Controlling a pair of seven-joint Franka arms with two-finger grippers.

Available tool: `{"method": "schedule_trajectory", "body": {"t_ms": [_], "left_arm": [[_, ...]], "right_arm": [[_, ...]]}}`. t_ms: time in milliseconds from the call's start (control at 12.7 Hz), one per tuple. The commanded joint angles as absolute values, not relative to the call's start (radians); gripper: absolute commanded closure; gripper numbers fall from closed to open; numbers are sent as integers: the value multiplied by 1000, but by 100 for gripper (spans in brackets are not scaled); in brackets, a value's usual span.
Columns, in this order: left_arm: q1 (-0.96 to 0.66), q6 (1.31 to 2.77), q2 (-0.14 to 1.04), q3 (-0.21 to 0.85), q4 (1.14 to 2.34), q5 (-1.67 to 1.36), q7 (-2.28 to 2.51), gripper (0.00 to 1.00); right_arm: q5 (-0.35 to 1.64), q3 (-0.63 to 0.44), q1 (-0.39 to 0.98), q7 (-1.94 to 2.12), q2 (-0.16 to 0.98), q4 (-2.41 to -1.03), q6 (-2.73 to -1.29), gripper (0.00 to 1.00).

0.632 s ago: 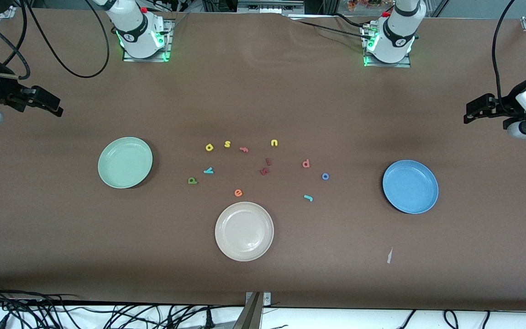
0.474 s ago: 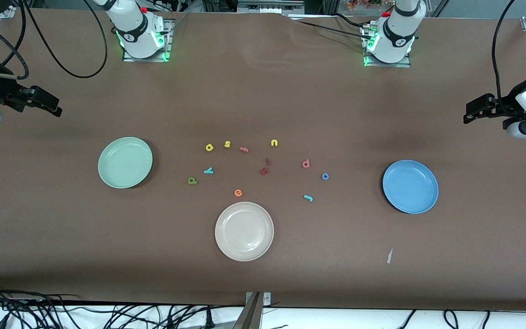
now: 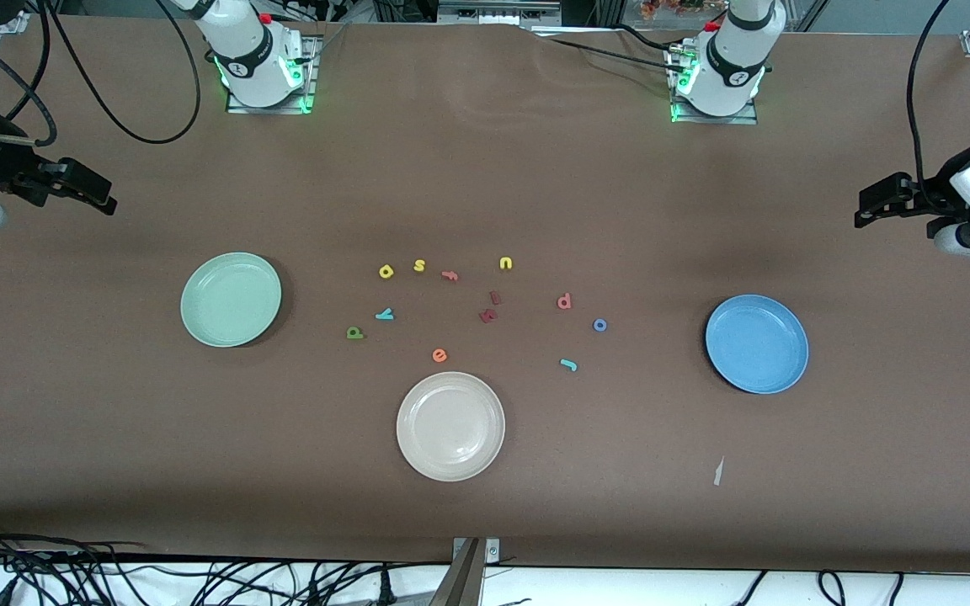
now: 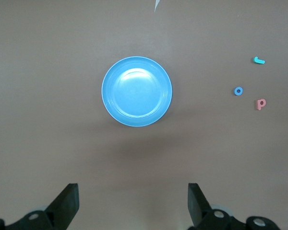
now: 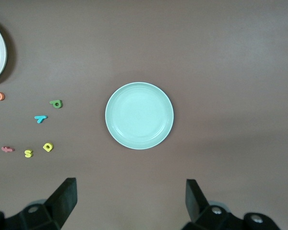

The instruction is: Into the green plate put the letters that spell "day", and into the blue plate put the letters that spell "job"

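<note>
The green plate (image 3: 231,300) (image 5: 139,115) lies toward the right arm's end, the blue plate (image 3: 756,343) (image 4: 137,91) toward the left arm's end. Between them lie the olive "d" (image 3: 354,333) (image 5: 56,103), yellow "a" (image 3: 386,271) (image 5: 48,147) and teal "y" (image 3: 384,315) (image 5: 40,118). Closer to the blue plate are the teal "j" (image 3: 568,364) (image 4: 259,60), blue "o" (image 3: 599,325) (image 4: 238,91) and salmon "p" (image 3: 564,301) (image 4: 260,103). My right gripper (image 3: 89,189) (image 5: 130,189) hangs open and empty high above the table by the green plate. My left gripper (image 3: 881,200) (image 4: 133,191) hangs open and empty by the blue plate.
A beige-white plate (image 3: 450,426) sits nearer the front camera than the letters. Other letters lie among them: yellow "s" (image 3: 419,265) and "u" (image 3: 505,263), salmon "f" (image 3: 450,275), orange "e" (image 3: 439,355), two dark red ones (image 3: 489,308). A paper scrap (image 3: 717,471) lies near the blue plate.
</note>
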State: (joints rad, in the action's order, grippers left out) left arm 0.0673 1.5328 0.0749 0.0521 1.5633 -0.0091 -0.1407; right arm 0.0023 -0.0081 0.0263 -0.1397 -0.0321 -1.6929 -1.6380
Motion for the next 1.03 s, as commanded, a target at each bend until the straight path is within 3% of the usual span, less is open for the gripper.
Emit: {"method": "schedule_trajectory", "body": {"t_ms": [0,947], "left_arm": [[64,1549,71,52,1565,-17,-160,0],[66,1563,91,52,1557,-18,-161,0]], "right_arm": [[-14,-11,32,-130,-44,-1692,-1626,0],[-14,-12,32,-130,-43,-1695,-1626,0]]}}
